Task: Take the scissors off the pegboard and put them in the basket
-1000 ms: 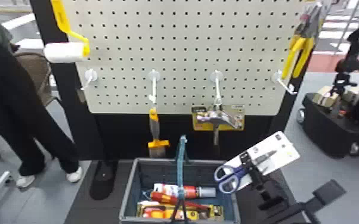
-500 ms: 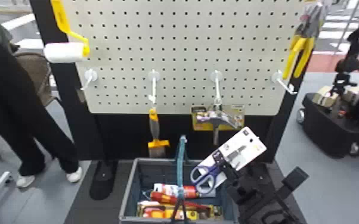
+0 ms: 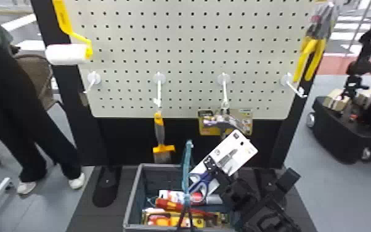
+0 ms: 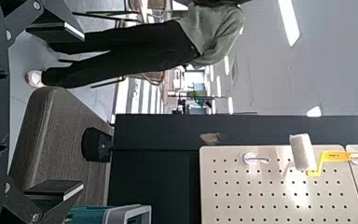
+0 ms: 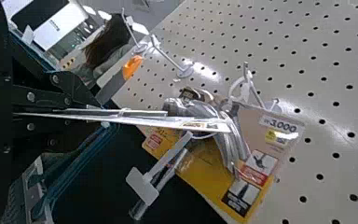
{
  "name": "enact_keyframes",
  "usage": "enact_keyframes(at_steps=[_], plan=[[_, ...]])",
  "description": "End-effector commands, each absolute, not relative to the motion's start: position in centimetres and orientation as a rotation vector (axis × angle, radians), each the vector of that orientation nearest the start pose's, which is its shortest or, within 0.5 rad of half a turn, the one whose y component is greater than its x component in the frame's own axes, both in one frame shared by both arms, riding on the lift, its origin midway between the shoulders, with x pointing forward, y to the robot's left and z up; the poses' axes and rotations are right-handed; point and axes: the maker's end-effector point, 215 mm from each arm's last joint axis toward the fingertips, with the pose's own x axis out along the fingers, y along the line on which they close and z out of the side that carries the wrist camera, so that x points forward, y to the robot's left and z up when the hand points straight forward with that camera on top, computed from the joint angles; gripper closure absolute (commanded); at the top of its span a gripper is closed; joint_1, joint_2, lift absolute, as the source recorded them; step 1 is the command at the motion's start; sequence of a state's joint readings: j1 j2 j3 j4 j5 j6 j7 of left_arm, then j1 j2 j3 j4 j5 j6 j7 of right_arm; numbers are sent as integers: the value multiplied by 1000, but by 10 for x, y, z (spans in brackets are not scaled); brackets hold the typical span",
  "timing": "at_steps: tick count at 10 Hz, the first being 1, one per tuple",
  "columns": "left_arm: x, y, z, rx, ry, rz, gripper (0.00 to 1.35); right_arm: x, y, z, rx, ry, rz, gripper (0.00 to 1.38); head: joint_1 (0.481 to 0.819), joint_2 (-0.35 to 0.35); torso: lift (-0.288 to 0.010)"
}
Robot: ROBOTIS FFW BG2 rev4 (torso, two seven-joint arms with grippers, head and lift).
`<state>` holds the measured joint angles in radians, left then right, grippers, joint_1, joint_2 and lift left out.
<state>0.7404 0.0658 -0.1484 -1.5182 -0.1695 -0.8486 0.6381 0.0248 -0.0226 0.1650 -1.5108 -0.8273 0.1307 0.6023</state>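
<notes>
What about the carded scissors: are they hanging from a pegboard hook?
No, the right gripper holds the carded scissors, their blue handles low over the basket in the head view.

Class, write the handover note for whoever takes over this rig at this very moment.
Right gripper: shut on the carded scissors.
Left gripper: open and empty, off to the left of the basket.
Scissors: tilted, blue handles lowest, seen against the basket's right part.
Done: scissors off the pegboard.
Left: lower them into the basket, then release.
</notes>
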Motion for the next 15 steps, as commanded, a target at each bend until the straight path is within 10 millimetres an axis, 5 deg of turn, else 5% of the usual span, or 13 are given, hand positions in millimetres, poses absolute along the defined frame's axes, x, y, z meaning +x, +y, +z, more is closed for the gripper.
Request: enact_keyframes(at_steps=[1,6,7,9,10,15], plan=[[258,258,-435,35,-78,361,182,522,-29,-323,856,39,761,1233,549,0,-100],[257,258,-437,34,-74,360,182,514,-13,-329,863,78,798,1231,549,0,-100],[257,258,-436,33,-76,360,182,515,-14,-329,863,78,797,1070,549,0,-100],[257,258,-436,32,-75,361,182,515,-14,-327,854,74,803,260,549,0,-100],[257,258,-436,32,-75,361,182,516,-13,-326,853,72,807,47,549,0,-100],[256,259,-437,33,-75,360,183,516,-14,-326,854,70,812,162,549,0,-100]])
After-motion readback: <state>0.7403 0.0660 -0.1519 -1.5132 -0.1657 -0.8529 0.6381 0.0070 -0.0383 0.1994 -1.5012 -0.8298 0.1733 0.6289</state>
